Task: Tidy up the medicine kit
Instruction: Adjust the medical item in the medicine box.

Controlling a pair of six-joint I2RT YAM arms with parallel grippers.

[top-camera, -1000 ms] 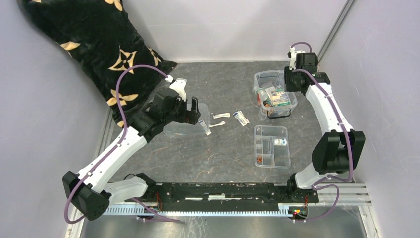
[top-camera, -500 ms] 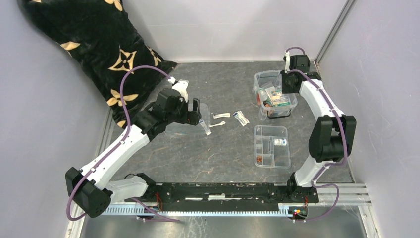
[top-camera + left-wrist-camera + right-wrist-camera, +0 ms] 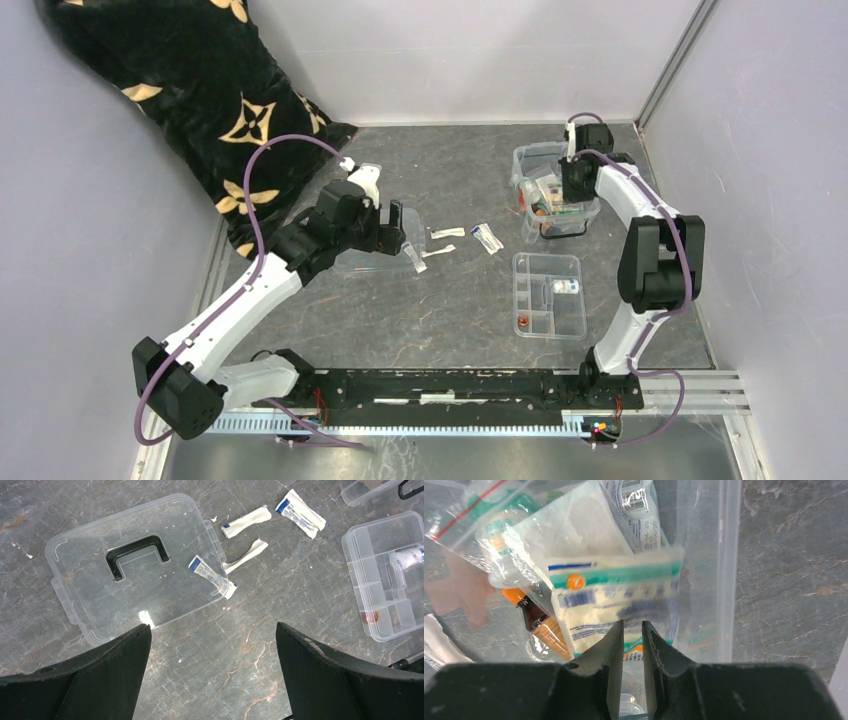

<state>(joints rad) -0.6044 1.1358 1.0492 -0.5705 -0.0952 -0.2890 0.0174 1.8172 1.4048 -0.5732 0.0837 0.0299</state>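
The medicine kit sits far right on the dark marbled worktop, near the pale back wall. Right fingers hover empty, nearly shut, over a white packet inside it; left fingers hang spread above its lid.

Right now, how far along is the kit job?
Done: lid off, lying flat; box holds several supplies. In hand: right end effector is empty, just over a packet inside the box; left end effector hangs open over the lid. Left: loose packets on the table, tray, lid back on.
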